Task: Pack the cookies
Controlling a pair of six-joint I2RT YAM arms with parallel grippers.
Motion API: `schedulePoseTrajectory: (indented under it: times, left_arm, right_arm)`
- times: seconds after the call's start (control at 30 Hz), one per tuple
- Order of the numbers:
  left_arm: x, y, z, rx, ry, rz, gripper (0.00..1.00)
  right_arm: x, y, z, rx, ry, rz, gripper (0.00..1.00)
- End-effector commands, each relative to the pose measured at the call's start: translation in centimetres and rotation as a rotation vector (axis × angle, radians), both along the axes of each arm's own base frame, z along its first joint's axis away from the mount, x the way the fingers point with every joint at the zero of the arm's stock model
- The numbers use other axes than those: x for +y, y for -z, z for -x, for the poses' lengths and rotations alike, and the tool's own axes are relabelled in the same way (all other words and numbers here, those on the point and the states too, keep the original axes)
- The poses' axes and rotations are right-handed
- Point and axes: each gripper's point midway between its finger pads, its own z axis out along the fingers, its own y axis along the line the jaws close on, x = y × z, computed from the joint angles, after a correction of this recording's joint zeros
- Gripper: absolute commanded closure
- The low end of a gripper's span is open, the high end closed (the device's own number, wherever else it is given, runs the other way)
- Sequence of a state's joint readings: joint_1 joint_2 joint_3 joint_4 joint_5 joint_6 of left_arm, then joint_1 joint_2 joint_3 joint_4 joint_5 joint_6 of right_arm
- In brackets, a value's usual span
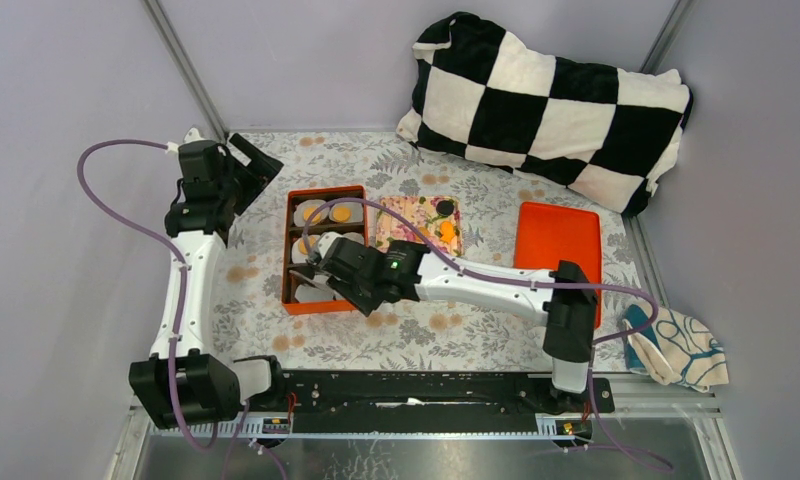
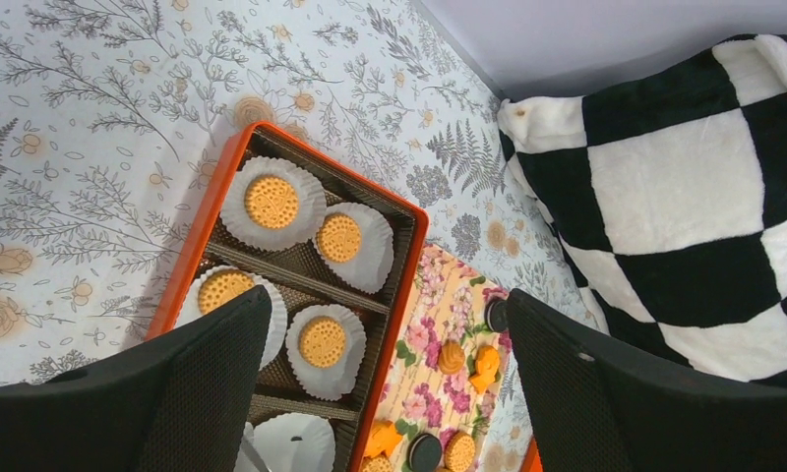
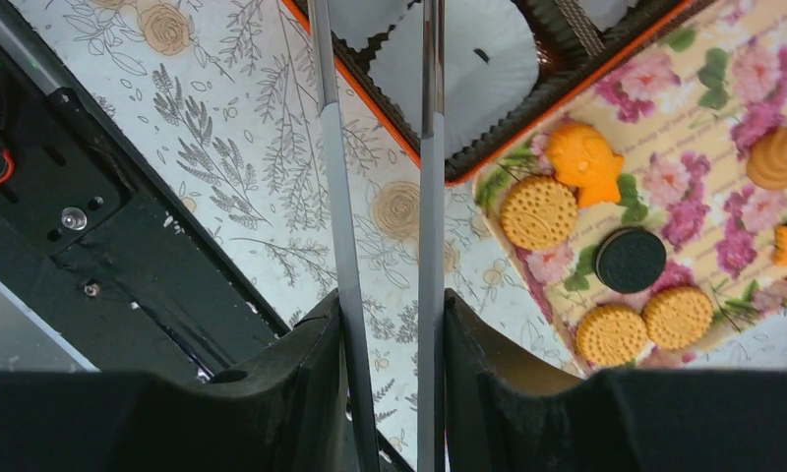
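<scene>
Hanging high at far left, left gripper (image 1: 256,160), jaws spread wide, nothing between them. Next, orange box (image 2: 188,251): four cookies (image 2: 272,202) sit in paper cups (image 2: 301,177), near end hidden under right arm (image 1: 476,280). Then right gripper (image 3: 388,315), clamped on metal tongs (image 3: 429,197); tong tips cut off at frame edge, load unclear. More cookies loose on floral tray (image 3: 685,88) beside box. Further right: orange lid (image 1: 559,240), checkered pillow (image 1: 551,105)

Tan cookies (image 2: 272,202) flat, seemingly four boxed
</scene>
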State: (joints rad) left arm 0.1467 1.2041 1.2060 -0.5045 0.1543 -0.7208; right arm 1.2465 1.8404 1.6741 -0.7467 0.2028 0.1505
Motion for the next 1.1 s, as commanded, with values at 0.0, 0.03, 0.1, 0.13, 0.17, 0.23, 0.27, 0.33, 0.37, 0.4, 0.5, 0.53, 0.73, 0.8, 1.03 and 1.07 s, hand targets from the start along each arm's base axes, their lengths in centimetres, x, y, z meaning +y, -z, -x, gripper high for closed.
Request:
schedulePoseTrajectory:
  times: [0.0,0.03,0.1,0.13,0.17,0.23,0.27,0.33,0.37,0.4,0.5,0.53,0.73,0.8,1.03,1.07]
  left_arm:
    - [0.4,-0.8,0.5,-0.014,0.014,-0.019,0.07]
    - [0.4,-0.7,0.5,-0.013,0.016,-0.017,0.07]
    - [0.5,-0.6,0.5,-0.012,0.016,-0.017,0.07]
    - [0.5,-0.5,0.6,-0.011,0.018,-0.017,0.07]
    - [0.5,-0.5,0.6,-0.012,0.020,-0.017,0.07]
    - [0.6,-0.5,0.6,-0.015,0.025,-0.018,0.06]
    - [0.4,-0.5,0.6,-0.016,0.034,-0.017,0.06]
    - [0.3,-0.6,0.6,-0.019,0.050,-0.020,0.06]
    - [0.2,-0.6,0.6,-0.024,0.058,-0.021,0.06]
    - [0.1,-0.6,0.6,-0.024,0.066,-0.022,0.05]
    - [-0.1,-0.6,0.6,-0.026,0.081,-0.024,0.05]
    - [-0.2,-0.7,0.6,-0.027,0.085,-0.024,0.05]
    - [-0.3,-0.7,0.6,-0.033,0.093,-0.019,0.05]
    - [-0.4,-0.7,0.6,-0.034,0.096,-0.013,0.05]
    - [-1.0,-0.2,0.7,-0.034,0.116,0.011,0.05]
    - [-1.0,-0.2,0.7,-0.036,0.118,0.014,0.05]
  right_arm:
    - [3.3,-2.1,0.1,-0.017,-0.074,-0.089,0.85]
    - [3.5,-1.8,0.2,-0.014,-0.080,-0.085,0.85]
    - [3.8,-1.4,0.3,-0.009,-0.087,-0.076,0.85]
    - [4.0,-1.2,0.3,-0.009,-0.090,-0.072,0.84]
    - [4.1,-1.0,0.2,-0.009,-0.091,-0.070,0.82]
    - [4.1,-0.9,0.1,-0.013,-0.085,-0.063,0.65]
    - [4.2,-0.9,0.1,-0.015,-0.084,-0.063,0.59]
    - [4.2,-1.0,0.0,-0.019,-0.082,-0.069,0.49]
    - [4.2,-1.0,0.0,-0.020,-0.081,-0.070,0.47]
    - [4.2,-1.0,0.0,-0.020,-0.081,-0.072,0.46]
    - [4.3,-1.2,-0.1,-0.025,-0.075,-0.076,0.43]
    - [4.3,-1.3,-0.1,-0.027,-0.073,-0.080,0.44]
    - [3.4,-2.2,-0.9,-0.084,-0.040,-0.094,0.41]
    - [2.6,-1.0,-1.1,-0.094,-0.036,-0.048,0.38]
    - [-2.2,3.7,-1.6,-0.131,0.040,0.116,0.39]
    - [-3.1,4.3,-1.3,-0.123,0.041,0.137,0.39]
